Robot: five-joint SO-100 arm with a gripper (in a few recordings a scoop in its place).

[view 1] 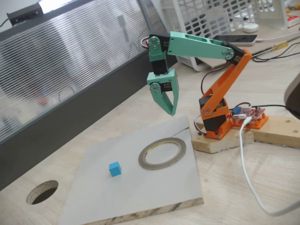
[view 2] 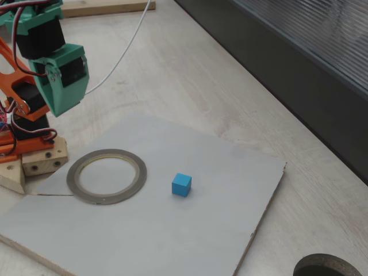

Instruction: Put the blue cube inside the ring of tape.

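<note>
On the grey board (view 1: 140,187) lie one blue cube (view 1: 115,168) and one ring of tape (view 1: 162,153), apart; tool (view 1: 170,108) overhead, jaws together.

A grey board (view 1: 140,192) lies flat on the pale wood counter (view 1: 262,187), beside a dark round hole (view 1: 42,192). Behind: a ribbed translucent panel (view 1: 70,70), white plastic basket (view 1: 211,18), white cable (view 1: 248,173), wooden base blocks (view 1: 225,143).
</note>
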